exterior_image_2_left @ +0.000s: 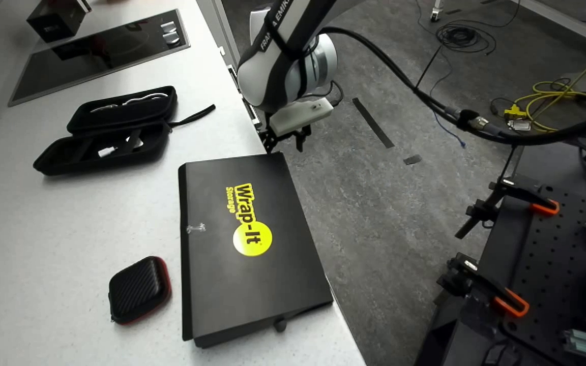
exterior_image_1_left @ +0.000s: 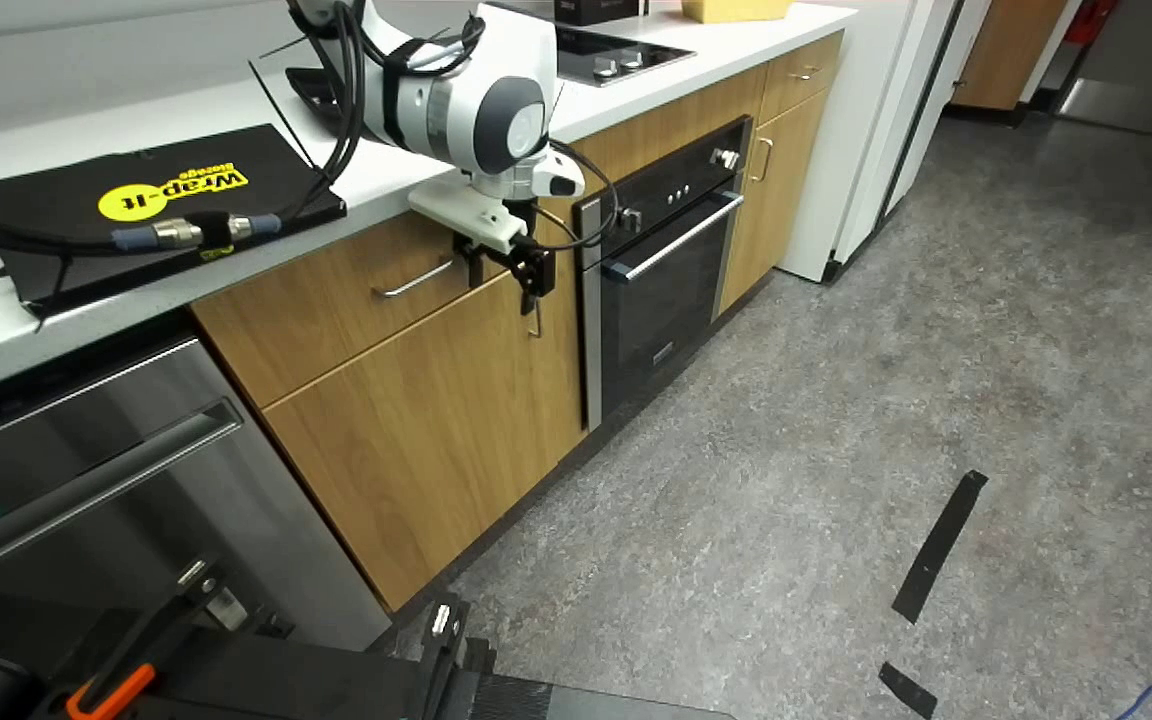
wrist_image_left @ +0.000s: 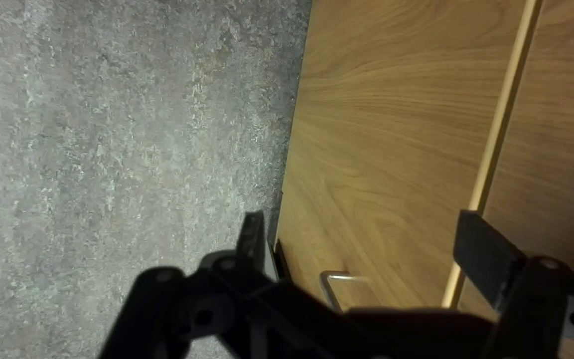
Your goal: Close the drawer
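Wrist view: gripper (wrist_image_left: pixel 360 222) spread wide, nothing held; drawer (wrist_image_left: pixel 548 159) lies to its right, long axis running steeply top to bottom; contact unclear.

Cable-strapped white arm (exterior_image_1_left: pixel 464 104), black hand (wrist_image_left: pixel 364 243)

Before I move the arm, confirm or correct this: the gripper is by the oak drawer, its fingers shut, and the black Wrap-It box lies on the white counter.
The fingers are not shut: the wrist view shows the gripper open, with the wooden cabinet door visible in the gap. The rest stands: it is by the oak drawer, and the black Wrap-It box lies on the white counter.
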`<state>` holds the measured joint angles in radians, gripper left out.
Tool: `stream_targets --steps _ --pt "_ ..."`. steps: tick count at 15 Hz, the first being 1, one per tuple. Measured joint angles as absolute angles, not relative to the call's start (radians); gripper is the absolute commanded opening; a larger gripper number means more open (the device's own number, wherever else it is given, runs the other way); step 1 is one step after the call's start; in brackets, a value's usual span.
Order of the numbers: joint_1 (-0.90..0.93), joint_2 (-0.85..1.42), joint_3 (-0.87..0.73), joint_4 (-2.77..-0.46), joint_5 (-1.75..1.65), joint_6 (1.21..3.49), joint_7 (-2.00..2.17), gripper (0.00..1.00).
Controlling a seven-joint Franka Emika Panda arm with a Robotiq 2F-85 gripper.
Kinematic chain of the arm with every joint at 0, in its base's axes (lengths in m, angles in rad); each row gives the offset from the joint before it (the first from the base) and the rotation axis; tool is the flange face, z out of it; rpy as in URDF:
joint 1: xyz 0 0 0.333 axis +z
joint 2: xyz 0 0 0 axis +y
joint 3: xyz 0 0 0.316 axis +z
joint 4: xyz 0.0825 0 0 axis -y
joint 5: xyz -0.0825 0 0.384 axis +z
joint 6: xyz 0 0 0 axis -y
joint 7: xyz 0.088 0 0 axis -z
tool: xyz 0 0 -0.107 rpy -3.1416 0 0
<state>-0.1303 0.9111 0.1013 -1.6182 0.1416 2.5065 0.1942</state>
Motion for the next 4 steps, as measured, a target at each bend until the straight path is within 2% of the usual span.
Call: stream_targets --steps 4 --pt "-0.130 0.911 0.100 -1.611 0.142 2.493 0.165 1.00"
